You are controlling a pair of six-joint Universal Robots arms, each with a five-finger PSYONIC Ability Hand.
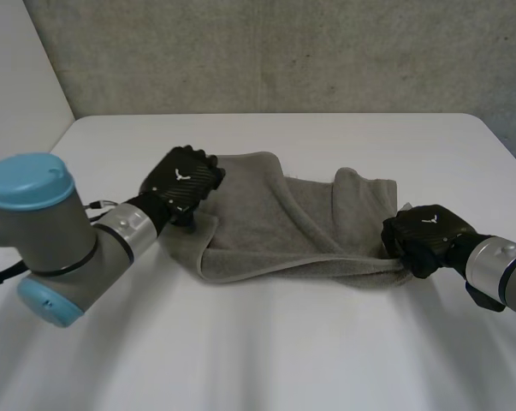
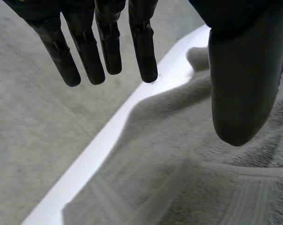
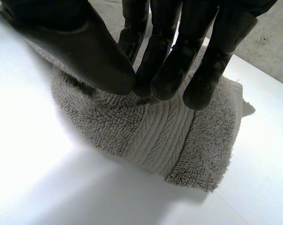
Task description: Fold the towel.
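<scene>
Head view: 1 towel (image 1: 275, 224) (grey); right hand (image 1: 429, 235) pinching; left hand (image 1: 182, 181) relaxed

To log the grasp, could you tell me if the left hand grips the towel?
No, the left hand is open: straight fingers, thumb apart, no towel pinched.

No readable text or numbers; small white emblem on back of left hand (image 1: 182, 178) and right hand (image 1: 427, 227)

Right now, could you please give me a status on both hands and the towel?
Left hand open, over towel left end. Right hand, fingers pinching right end. Towel rumpled on table. Nothing in the way.
</scene>
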